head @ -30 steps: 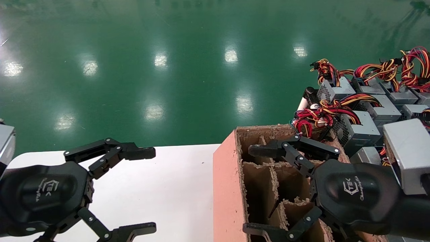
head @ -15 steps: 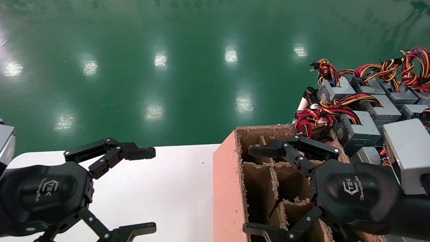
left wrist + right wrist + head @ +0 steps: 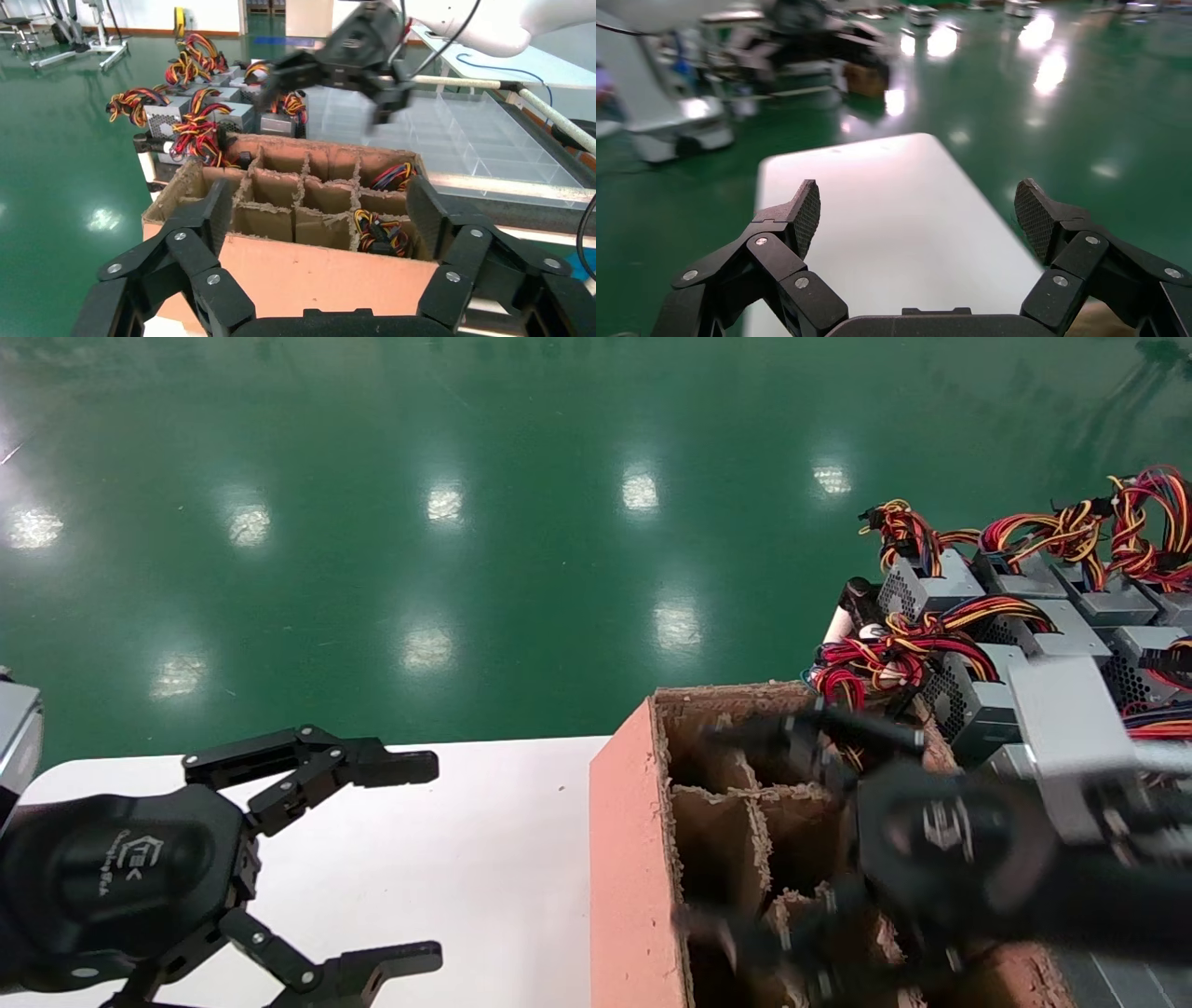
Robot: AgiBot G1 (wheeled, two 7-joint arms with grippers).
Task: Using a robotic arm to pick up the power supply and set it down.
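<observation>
Head view: right gripper [image 3: 745, 831] hangs over the divided cardboard box [image 3: 633, 859], fingers spread wide with nothing between them; open box cells lie directly under the jaws. Power supplies [image 3: 987, 700] with red-yellow wire bundles sit grouped just beyond the box, on the right gripper's outer side, well outside its jaws. Left gripper [image 3: 410, 859] is parked above the white table [image 3: 484, 859], jaws also released, empty; the box stands just off its fingertips.
</observation>
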